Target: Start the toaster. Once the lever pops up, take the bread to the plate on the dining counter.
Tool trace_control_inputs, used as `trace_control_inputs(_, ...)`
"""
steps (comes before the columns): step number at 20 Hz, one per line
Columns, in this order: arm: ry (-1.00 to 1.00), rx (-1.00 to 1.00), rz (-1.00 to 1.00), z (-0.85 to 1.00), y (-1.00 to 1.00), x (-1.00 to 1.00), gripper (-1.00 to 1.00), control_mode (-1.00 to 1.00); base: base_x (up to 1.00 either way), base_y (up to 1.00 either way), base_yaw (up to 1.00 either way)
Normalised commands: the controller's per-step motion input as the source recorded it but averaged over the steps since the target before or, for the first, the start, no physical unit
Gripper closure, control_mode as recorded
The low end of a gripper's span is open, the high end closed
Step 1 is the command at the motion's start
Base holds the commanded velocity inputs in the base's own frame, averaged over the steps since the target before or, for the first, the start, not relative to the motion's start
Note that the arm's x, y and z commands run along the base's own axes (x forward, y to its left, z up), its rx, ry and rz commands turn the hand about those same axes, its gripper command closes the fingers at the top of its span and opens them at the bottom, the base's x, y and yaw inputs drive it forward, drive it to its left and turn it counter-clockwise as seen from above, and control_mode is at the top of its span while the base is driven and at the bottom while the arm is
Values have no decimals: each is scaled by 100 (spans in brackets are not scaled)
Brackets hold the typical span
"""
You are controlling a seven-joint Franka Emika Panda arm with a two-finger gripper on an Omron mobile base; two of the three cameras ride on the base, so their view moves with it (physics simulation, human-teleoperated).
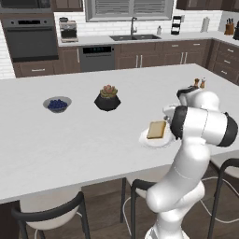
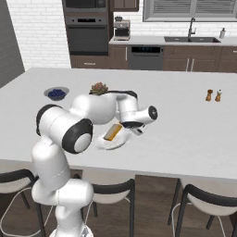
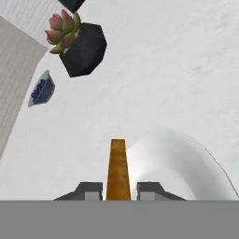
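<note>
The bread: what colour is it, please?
Golden-tan face with a darker orange-brown crust. The bread shows best in the left base view, over the plate.

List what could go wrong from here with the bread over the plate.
1. The bread stands on edge between the claw fingers; released like this, it may tip and land partly off the plate.
2. The plate sits near the dining counter edge, above the stools, so a nudge from the claw might push it toward the drop.
</note>
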Motion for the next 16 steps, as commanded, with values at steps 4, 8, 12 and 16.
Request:
trace_control_inputs(4, 0, 0, 0, -52, -1, 4, 100, -100, 0, 0, 0)
trace_control_inputs(8, 0, 0, 0, -42, 0, -5, 100, -100, 0, 0, 0)
trace_control_inputs(12, 0, 0, 0, -17, -3, -8, 100, -100, 0, 0, 0)
trace_control_inputs(16, 0, 0, 0, -12, 0, -1, 100, -100, 0, 0, 0)
